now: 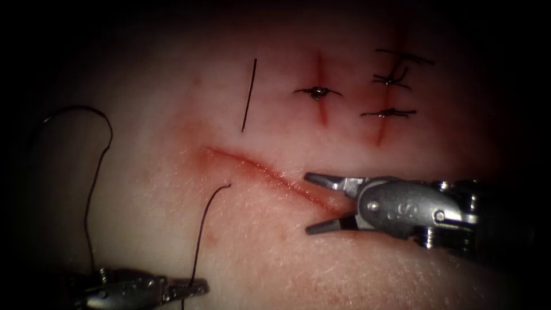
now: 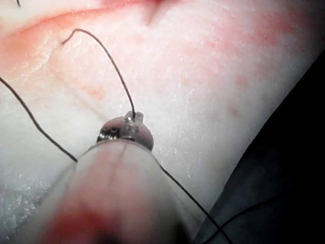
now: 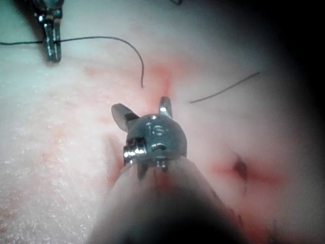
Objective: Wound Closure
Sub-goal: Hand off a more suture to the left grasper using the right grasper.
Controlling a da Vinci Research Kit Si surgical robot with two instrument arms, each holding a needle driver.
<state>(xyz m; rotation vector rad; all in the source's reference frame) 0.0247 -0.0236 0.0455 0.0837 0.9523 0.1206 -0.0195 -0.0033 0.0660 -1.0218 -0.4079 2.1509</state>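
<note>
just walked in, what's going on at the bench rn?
Suturing practice on the tissue. The left tool is shut on the thread, whose free end curls up beside the open cut. The right tool hovers open over the cut, holding nothing. Two other cuts already carry tied stitches. A loose thread piece lies nearby.

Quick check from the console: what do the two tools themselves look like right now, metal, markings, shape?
The right tool is bare silver metal: two short tapered jaws on a rounded wrist housing with an embossed "S" and round pins, running into a dark shaft. The left tool is the same slim silver jointed metal. Close up, the right tool's wrist is a shiny rounded block.
</note>
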